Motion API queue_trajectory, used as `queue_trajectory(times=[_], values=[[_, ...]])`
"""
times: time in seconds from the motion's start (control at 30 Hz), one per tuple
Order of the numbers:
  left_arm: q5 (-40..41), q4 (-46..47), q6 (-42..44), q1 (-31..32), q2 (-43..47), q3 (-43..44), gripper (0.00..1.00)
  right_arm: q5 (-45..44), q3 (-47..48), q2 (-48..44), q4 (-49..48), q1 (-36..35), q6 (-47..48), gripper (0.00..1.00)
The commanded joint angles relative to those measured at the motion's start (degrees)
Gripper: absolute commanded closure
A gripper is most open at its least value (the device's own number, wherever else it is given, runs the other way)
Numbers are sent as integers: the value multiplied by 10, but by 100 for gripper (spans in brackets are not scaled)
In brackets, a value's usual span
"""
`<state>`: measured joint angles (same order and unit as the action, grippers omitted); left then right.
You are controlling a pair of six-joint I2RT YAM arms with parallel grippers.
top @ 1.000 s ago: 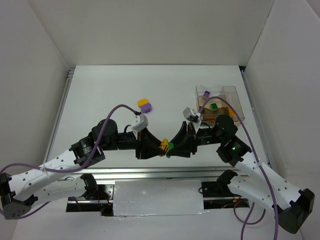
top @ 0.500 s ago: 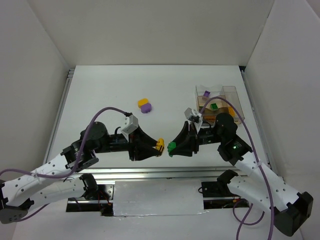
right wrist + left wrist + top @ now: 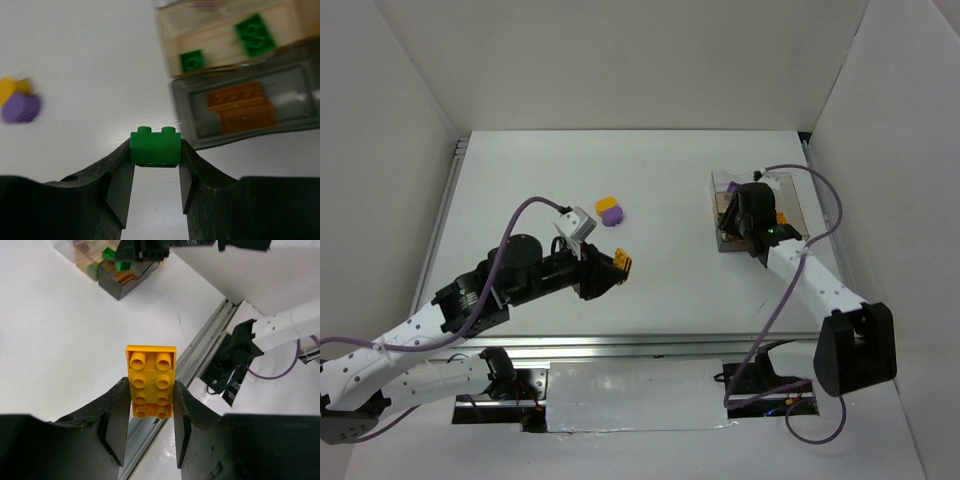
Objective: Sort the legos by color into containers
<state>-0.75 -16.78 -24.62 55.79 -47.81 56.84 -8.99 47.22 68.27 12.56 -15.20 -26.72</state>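
White tabletop (image 3: pixel 670 190) lies beneath both claws. Left gripper (image 3: pixel 150 401) clenches a yellow brick (image 3: pixel 150 381) lengthwise, held clear of the surface for carrying. Right gripper (image 3: pixel 155 161) grips a green brick (image 3: pixel 155 148) just short of the containers (image 3: pixel 295 100) ahead-right, probably bound for the compartment (image 3: pixel 220 40) holding 2 green pieces (image 3: pixel 255 34).

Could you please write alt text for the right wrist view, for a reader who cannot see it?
The right gripper is shut on a green lego over the white table, beside a corner of the clear container. One compartment holds two green legos, another two orange-brown legos; a blurred yellow and purple pair lies far left.
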Motion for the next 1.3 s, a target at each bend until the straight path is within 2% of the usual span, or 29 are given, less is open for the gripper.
queue_trajectory(times=[0.0, 0.17, 0.33, 0.67, 0.7, 0.73, 0.8, 0.93, 1.1, 1.17, 1.2, 1.23, 1.27], values=[[26, -20, -13, 0, 18, -1, 100, -151, 76, 50, 21, 56, -49, 100], [34, -54, -9, 1, 40, 0, 100, -162, 124, 130, 0, 87, -43, 100], [22, -47, -9, 3, 44, -10, 100, -157, 188, 226, 17, 105, -38, 93], [15, -43, -9, 4, 26, -9, 100, -112, 254, 306, 40, 113, -61, 79], [20, -50, -11, 4, 20, -7, 100, -108, 255, 310, 44, 112, -62, 72], [31, -53, -13, 4, 17, -3, 100, -102, 251, 310, 44, 112, -67, 53], [33, -55, -15, 4, 11, -2, 100, -92, 231, 294, 31, 112, -74, 37], [37, -48, -19, 4, 11, -4, 100, -88, 210, 256, 20, 112, -75, 24], [38, -34, -28, 3, 1, -4, 100, -73, 213, 218, 40, 112, -66, 22], [23, -12, -33, 2, -5, -4, 100, 77, 169, 176, 4, 111, -36, 23], [-11, 2, -35, -2, -11, -5, 100, 174, 144, 124, -53, 111, 2, 24], [-40, 17, -37, -7, -15, -9, 100, 378, 98, 95, -81, 108, 13, 24], [-71, 55, -43, -12, -18, -11, 100, 470, 76, 39, -108, 106, 16, 24]])
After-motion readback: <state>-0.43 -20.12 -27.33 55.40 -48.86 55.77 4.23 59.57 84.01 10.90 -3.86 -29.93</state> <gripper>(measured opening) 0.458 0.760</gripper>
